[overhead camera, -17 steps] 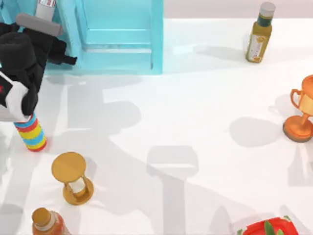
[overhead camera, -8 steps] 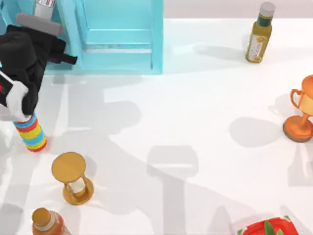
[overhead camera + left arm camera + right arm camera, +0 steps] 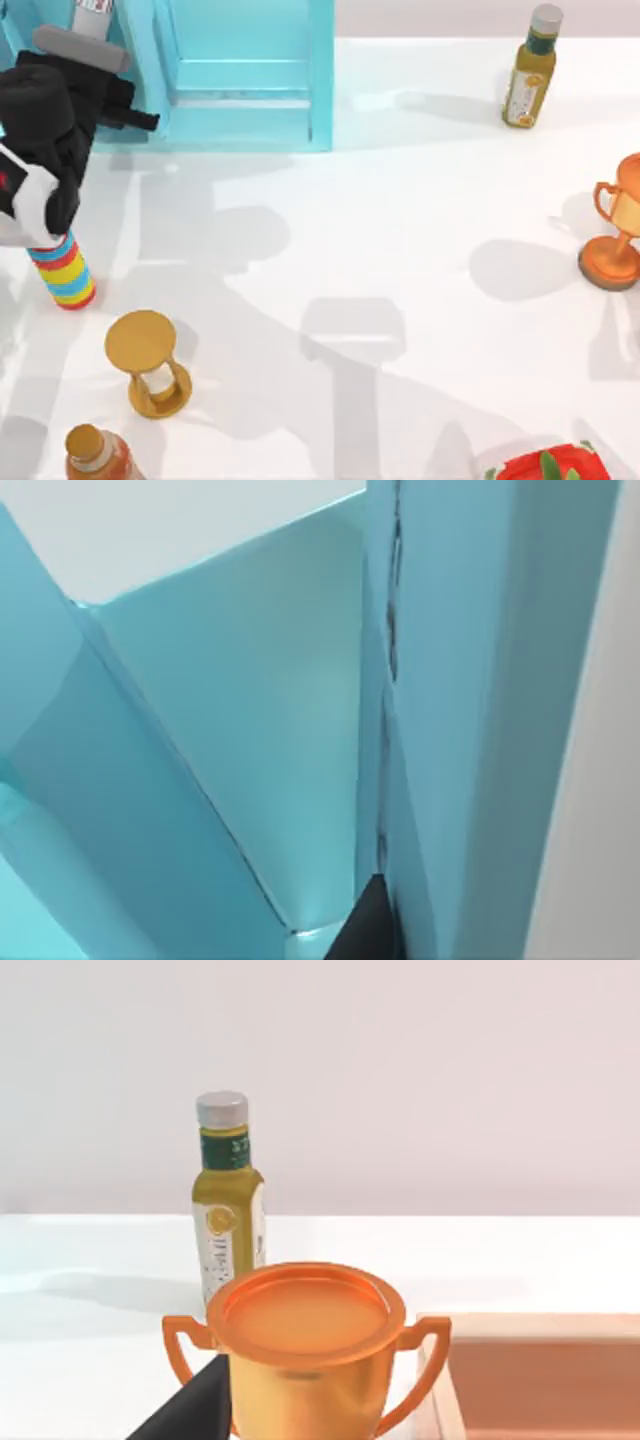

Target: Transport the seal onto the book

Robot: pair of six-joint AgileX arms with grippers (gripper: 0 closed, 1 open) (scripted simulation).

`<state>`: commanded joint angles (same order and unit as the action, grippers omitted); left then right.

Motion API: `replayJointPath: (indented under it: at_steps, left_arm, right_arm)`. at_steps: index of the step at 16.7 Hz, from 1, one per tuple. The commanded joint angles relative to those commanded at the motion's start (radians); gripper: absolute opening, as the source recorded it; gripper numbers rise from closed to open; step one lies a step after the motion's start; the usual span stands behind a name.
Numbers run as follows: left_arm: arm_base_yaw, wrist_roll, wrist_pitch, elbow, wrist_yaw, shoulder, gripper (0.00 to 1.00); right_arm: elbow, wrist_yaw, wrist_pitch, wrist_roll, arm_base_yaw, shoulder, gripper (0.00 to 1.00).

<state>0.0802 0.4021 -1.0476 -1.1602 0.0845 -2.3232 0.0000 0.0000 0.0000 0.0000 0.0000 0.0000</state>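
at the desk's far left corner, left arm [image 3: 45, 130] reaches toward the light-blue shelf unit [image 3: 240, 75]; its wrist view is close on teal shelf panels [image 3: 250, 740]. finger spread: cannot tell. right wrist view looks over the orange trophy cup [image 3: 305, 1345] at the right edge, with the olive oil bottle [image 3: 228, 1195] behind it near the far right corner; right fingers, cannot tell either. striped cylinder [image 3: 62, 270] stands by the left edge just below the left arm, golden hourglass [image 3: 148, 362] nearer the front. seal and book: whereabouts cannot be told.
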Motion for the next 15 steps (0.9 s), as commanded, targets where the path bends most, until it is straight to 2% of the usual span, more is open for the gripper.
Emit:
replayJointPath:
  at_steps: [9, 12, 15]
  left_arm:
    - [-0.005, 0.002, 0.034, -0.002, 0.001, 0.032, 0.00]
    - [-0.008, -0.005, 0.156, -0.008, 0.000, 0.162, 0.00]
    - [-0.008, -0.011, 0.328, 0.026, 0.005, 0.378, 0.00]
  right_arm:
    - [0.000, 0.000, 0.000, 0.000, 0.000, 0.000, 1.00]
    - [0.000, 0.000, 0.000, 0.000, 0.000, 0.000, 1.00]
    - [0.000, 0.000, 0.000, 0.000, 0.000, 0.000, 1.00]
